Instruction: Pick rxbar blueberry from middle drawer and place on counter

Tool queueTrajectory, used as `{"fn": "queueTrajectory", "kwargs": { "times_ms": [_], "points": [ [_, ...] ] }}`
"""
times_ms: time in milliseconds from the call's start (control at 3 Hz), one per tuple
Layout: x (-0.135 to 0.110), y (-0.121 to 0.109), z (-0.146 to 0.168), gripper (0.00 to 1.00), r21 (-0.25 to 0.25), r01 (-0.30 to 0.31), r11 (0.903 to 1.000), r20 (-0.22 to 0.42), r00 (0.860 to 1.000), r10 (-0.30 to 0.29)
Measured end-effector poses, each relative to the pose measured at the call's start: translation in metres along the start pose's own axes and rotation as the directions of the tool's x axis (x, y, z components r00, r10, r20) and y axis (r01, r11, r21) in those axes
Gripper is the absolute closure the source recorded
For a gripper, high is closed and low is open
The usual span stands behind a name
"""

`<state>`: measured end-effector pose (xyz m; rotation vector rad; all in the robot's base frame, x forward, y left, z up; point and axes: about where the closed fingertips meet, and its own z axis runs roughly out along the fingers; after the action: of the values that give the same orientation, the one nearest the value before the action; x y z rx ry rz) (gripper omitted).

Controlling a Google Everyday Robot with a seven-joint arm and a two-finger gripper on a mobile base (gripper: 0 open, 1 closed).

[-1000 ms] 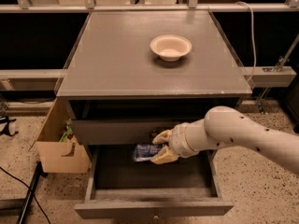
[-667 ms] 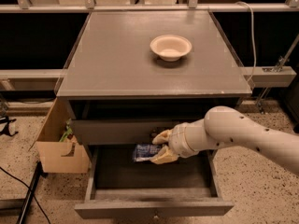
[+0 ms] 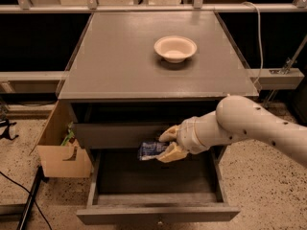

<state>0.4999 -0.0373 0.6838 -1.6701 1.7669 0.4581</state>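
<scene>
My gripper (image 3: 165, 143) reaches in from the right on a white arm and is shut on the rxbar blueberry (image 3: 150, 150), a glossy dark blue wrapper with pale lettering. It holds the bar above the floor of the open middle drawer (image 3: 158, 176), just in front of the upper drawer's face. The bar's right end is hidden between the yellowish fingers (image 3: 171, 153). The counter (image 3: 120, 61) is the grey cabinet top above, well above the gripper.
A white bowl (image 3: 175, 48) stands on the counter toward the back right. An open cardboard box (image 3: 62, 150) sits on the floor left of the cabinet. A black cable (image 3: 17, 181) runs across the floor at lower left. A rail with a white cable (image 3: 259, 37) runs behind.
</scene>
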Motion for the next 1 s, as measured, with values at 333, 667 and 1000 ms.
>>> {"fn": "queueTrajectory", "kwargs": {
  "times_ms": [333, 667, 1000],
  "points": [
    [-0.012, -0.010, -0.030, 1.00, 0.014, -0.011, 0.9998, -0.010, 1.000, 0.011],
    [-0.029, -0.026, -0.065, 1.00, 0.068, -0.009, 0.9976, -0.014, 1.000, 0.010],
    [-0.029, -0.026, -0.065, 1.00, 0.068, -0.009, 0.9976, -0.014, 1.000, 0.010]
  ]
}}
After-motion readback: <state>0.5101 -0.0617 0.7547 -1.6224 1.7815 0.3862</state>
